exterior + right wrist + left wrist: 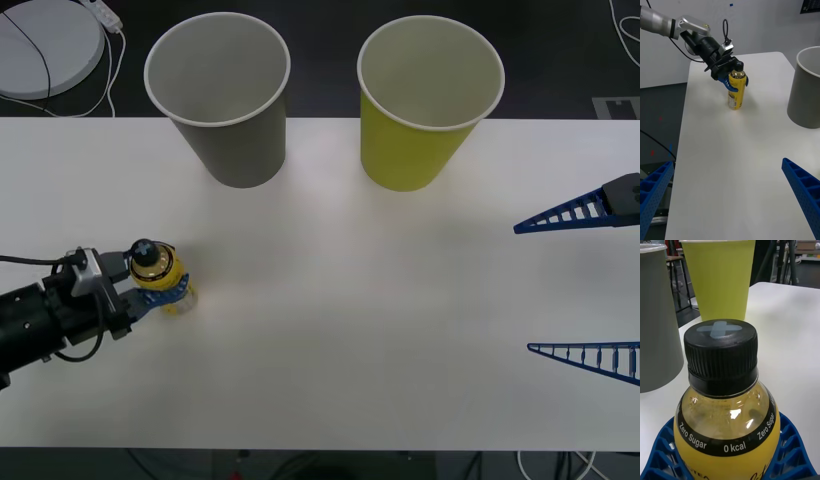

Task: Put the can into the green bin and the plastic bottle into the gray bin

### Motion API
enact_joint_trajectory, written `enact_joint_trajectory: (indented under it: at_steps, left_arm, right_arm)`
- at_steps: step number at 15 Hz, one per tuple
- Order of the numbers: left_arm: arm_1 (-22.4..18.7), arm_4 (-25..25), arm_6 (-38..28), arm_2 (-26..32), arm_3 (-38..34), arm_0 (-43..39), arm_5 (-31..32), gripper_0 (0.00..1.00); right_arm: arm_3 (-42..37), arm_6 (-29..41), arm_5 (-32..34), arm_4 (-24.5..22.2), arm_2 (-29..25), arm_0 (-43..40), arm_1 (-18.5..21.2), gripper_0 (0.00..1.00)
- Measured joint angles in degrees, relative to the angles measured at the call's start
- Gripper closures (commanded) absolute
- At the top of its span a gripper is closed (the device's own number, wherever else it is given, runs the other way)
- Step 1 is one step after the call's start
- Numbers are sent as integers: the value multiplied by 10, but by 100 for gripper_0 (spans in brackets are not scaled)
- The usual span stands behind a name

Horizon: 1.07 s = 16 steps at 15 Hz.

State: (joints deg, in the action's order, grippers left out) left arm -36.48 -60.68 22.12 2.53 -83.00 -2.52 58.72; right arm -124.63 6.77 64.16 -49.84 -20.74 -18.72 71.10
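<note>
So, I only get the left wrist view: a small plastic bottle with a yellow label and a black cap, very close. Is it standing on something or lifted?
Observer: The small yellow-label plastic bottle stands upright, its base apparently on the white table, with the left gripper closed around its shoulder.
Operator: And the other arm?
Observer: The right gripper hovers open over the table's right edge, far from the bottle.

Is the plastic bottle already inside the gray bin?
No, the plastic bottle stands upright on the table, with the left gripper closed around it, apart from the gray bin.
</note>
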Motion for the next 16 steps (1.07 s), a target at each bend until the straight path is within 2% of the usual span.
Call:
enact_joint_trajectory:
  at_steps: [4,8,16]
  left_arm:
    - [-16,2,-36,0,-28,-1,0,100]
    - [-40,6,-76,6,-87,-20,-17,100]
    - [-70,28,-122,5,-184,-76,-143,100]
  right_arm:
    - [0,0,0,0,0,0,0,0]
    - [0,0,0,0,0,0,0,0]
    - [0,0,0,0,0,0,0,0]
